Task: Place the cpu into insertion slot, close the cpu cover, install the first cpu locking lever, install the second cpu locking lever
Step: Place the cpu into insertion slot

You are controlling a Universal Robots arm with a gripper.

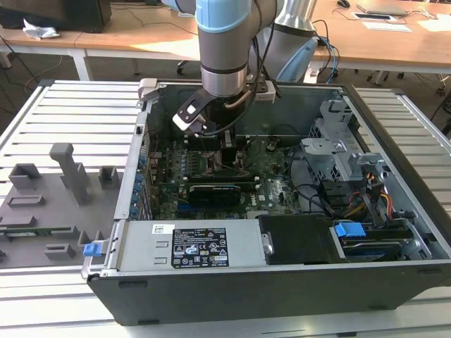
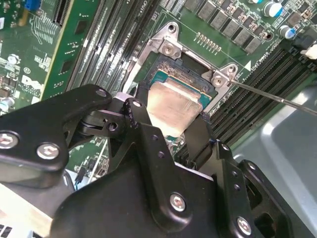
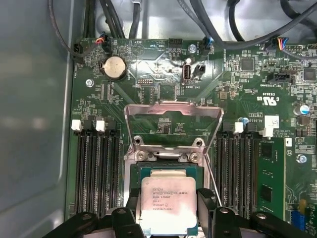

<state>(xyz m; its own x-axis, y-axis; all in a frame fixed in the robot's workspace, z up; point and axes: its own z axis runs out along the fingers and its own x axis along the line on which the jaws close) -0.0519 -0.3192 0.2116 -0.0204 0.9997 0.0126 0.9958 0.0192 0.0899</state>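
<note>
My gripper (image 3: 168,204) is shut on the cpu (image 3: 167,210), which shows its silver-grey metal face, with a black finger (image 3: 132,210) on each side. The cpu (image 2: 173,106) sits low over the insertion slot (image 3: 163,171), a dark square socket in the green board; I cannot tell whether it rests inside. Beyond the slot, the cpu cover (image 3: 173,110), a silver frame with a cut-out centre, stands swung open. A thin wire locking lever (image 2: 277,96) sticks out beside the socket. In the exterior view the gripper (image 1: 215,144) reaches down into the open computer case.
Long black memory slots (image 3: 96,173) flank the socket on both sides. Cables (image 3: 237,34) run along the case wall past the board. The case holds a drive cage (image 1: 338,148) and a power supply (image 1: 190,246). Grey fixtures (image 1: 67,172) stand on the table at the exterior view's left.
</note>
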